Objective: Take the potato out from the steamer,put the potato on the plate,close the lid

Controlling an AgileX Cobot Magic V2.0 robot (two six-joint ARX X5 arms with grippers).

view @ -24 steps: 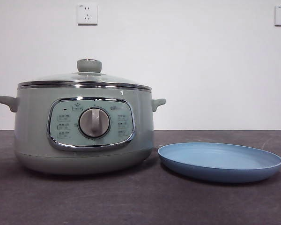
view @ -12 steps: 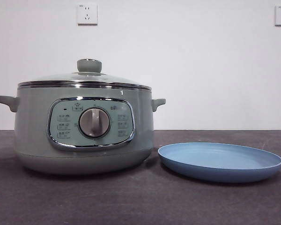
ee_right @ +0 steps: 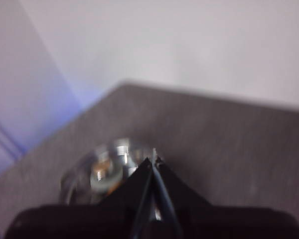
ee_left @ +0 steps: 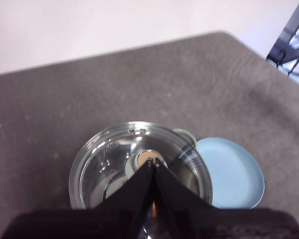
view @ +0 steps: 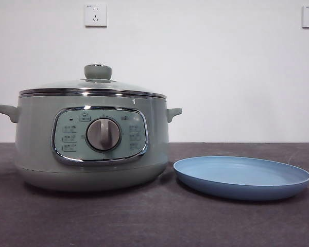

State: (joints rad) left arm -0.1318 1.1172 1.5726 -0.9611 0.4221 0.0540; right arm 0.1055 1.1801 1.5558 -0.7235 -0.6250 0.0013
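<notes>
The sage-green steamer (view: 92, 149) stands at the left of the table with its glass lid (view: 92, 85) on and the green knob (view: 98, 72) on top. The light-blue plate (view: 242, 177) lies bare just right of it. The potato is hidden in the front view; through the lid (ee_left: 114, 164) only an orange sliver (ee_left: 153, 208) shows between my left jaws. My left gripper (ee_left: 152, 165) hangs shut high above the knob, holding nothing. My right gripper (ee_right: 152, 161) is also shut and high up, with the blurred lid (ee_right: 104, 172) below it. Neither arm shows in the front view.
The dark grey table (view: 154, 221) reaches a white wall with two sockets (view: 96, 15). In the left wrist view the plate (ee_left: 234, 174) lies beside the pot, and a metal frame (ee_left: 289, 45) stands past the table's far corner.
</notes>
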